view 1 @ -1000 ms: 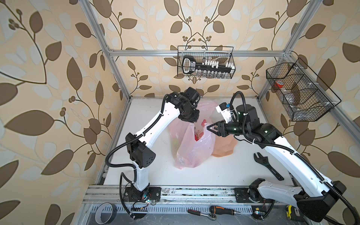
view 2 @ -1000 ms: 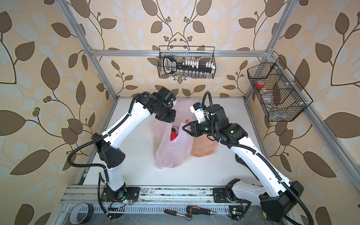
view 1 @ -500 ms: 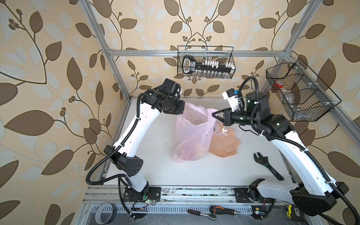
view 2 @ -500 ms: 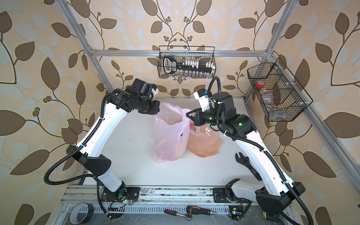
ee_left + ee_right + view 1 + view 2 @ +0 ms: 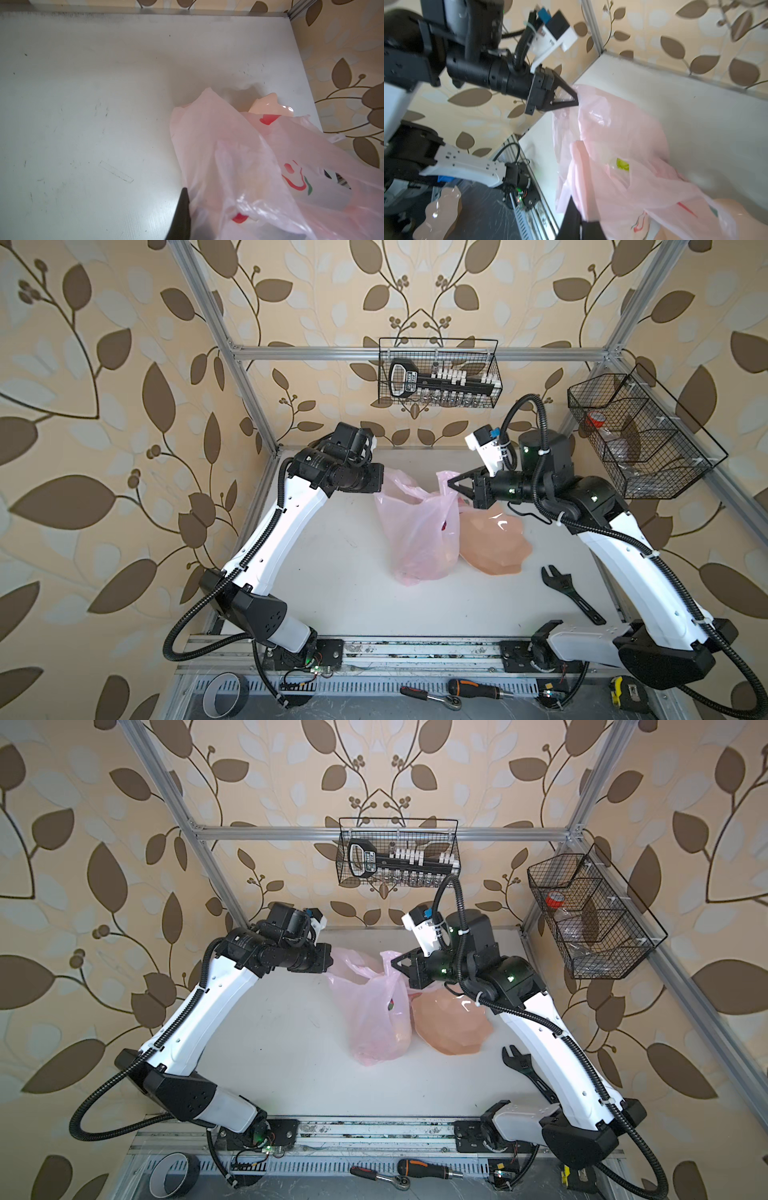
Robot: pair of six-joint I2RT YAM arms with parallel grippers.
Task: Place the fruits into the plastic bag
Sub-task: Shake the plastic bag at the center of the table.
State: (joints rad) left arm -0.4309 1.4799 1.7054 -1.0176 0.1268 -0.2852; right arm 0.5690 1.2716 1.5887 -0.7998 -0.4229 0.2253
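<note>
The pale-pink plastic bag (image 5: 415, 539) (image 5: 374, 1023) hangs upright in the middle of the table, its top stretched between both grippers. My left gripper (image 5: 380, 485) (image 5: 330, 965) is shut on the bag's left top edge; the right wrist view shows the left gripper (image 5: 576, 98) pinching it. My right gripper (image 5: 451, 483) (image 5: 395, 963) is shut on the right handle loop, the film caught between its fingers (image 5: 574, 209). The fruits show only faintly through the film: a dark one (image 5: 444, 525) and a yellow-green one (image 5: 622, 164). In the left wrist view one black finger (image 5: 182, 209) lies against the bag (image 5: 228, 158).
A peach wavy-edged plate (image 5: 494, 543) (image 5: 453, 1023) lies right beside the bag, under the right arm. A black wrench (image 5: 569, 597) lies on the table (image 5: 332, 572) at the front right. Wire baskets (image 5: 438, 373) hang on the back and right walls.
Both grippers have closed on the bag's top and risen apart, left arm swinging back-left and right arm going nearly straight up. The bag now hangs taller, and the red fruit at its mouth no longer shows.
</note>
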